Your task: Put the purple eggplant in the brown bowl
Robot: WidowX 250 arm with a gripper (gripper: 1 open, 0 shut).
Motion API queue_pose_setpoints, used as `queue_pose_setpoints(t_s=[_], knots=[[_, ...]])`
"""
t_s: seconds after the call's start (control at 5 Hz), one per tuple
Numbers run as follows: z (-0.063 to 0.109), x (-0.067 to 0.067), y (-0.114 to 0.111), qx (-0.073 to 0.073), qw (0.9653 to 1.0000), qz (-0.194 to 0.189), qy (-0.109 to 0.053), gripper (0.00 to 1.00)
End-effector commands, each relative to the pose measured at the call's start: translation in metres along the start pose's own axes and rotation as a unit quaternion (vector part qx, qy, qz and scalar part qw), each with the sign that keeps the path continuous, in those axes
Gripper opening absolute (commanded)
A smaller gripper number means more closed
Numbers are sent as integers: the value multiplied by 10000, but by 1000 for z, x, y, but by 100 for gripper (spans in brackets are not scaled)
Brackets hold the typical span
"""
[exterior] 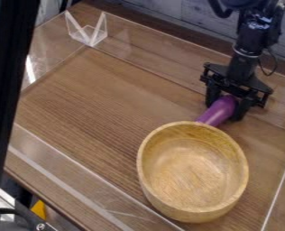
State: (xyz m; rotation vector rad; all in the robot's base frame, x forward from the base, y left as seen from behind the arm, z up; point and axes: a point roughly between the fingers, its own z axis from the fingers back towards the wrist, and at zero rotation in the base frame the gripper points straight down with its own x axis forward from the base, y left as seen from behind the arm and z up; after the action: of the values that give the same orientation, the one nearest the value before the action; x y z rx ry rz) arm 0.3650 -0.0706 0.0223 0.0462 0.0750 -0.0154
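A wood-grain tabletop (96,99) fills most of the frame, running from upper left to lower right, with a clear plastic wall or sheet edge glinting along its lower left side. A dark vertical post (3,90) stands in the foreground at the far left and blocks a strip of the table. The large round light-brown wooden bowl (193,170) with a thick rim sits at lower right, upright, nothing visible inside it. In the upper left, a small clear folded plastic stand (86,29) rests on the table, well apart from everything else.

The black robot arm (252,36) comes down from the upper right corner, its top cut off by the frame edge. Its black claw (234,94) points down at the table, just beyond the bowl's far rim. The small glossy purple eggplant (215,113) lies on the table, tilted, its lower end touching or nearly touching the bowl's outer rim and its upper end reaching up between the claw's fingers. The fingers stand on either side of that upper end, set narrowly about it; whether they actually press on it cannot be told at this size. The eggplant's stem end is hidden under the claw. The bowl itself stands directly beside the eggplant, toward the lower left of it.
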Motion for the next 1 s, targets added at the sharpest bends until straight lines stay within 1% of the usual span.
queue_pose_setpoints(t_s=[0.0, 0.2, 0.6, 0.8], knots=[[19, 4, -2, -38, 9998, -87, -159, 0], [27, 4, -2, -42, 9998, -157, -149, 0], [38, -6, -1, -61, 9999, -19, -120, 0], [40, 0, 1, -54, 9997, -228, -120, 0]])
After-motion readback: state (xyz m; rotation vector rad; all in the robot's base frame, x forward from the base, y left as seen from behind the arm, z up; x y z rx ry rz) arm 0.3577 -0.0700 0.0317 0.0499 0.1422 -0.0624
